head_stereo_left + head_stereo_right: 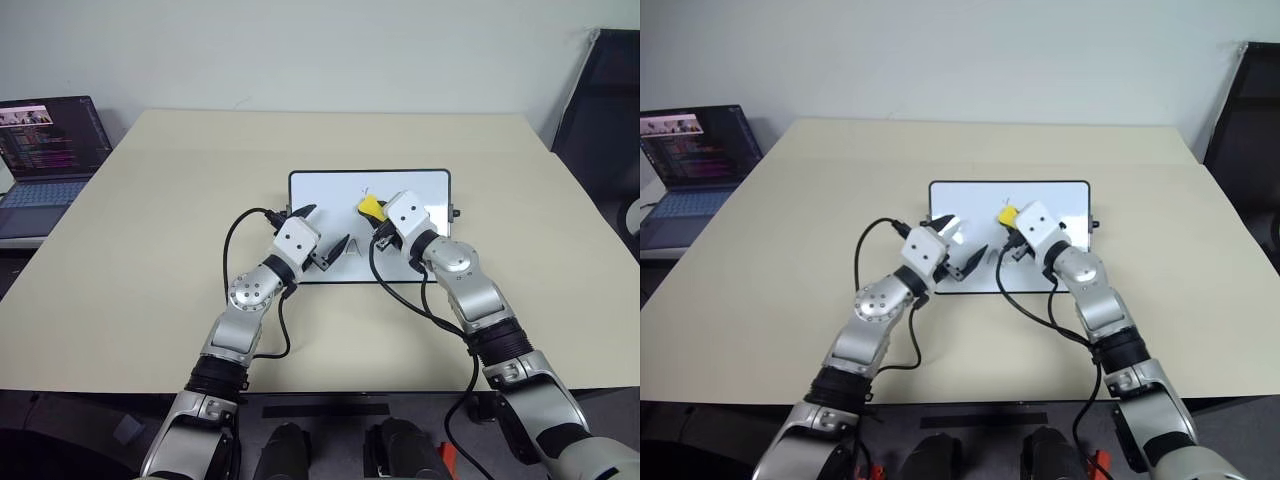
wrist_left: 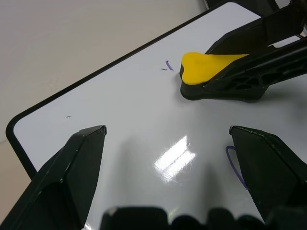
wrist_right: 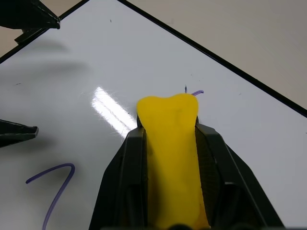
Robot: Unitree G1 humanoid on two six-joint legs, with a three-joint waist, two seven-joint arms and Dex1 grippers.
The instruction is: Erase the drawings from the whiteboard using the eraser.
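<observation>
**Whiteboard on the worktop, with the eraser held over its middle**

Whiteboard [image 1: 330, 190] lies flat near the centre of the beige worktop [image 1: 150, 250], its long axis running left to right and its near edge partly covered by both arms. At far left a laptop [image 1: 45, 160] is cut off by the picture's edge. The left gripper [image 1: 328, 240] stands over the board's near left part with its jaws spread wide and nothing between them. Of the drawings, an "A"-like mark [image 1: 352, 247] is half hidden between the two grippers; in the right wrist view a curved purple stroke [image 3: 53, 187] runs off the edge, and a faint short stroke [image 3: 196, 92] lies just beyond the eraser's tip. The eraser [image 1: 372, 208], a yellow block, is clamped lengthwise in the right gripper [image 1: 378, 218], whose jaws are closed on it; its free end points away from the robot and slightly leftward. Whether the eraser touches the board cannot be told. A glare patch [image 2: 175, 158] masks part of the surface.
</observation>
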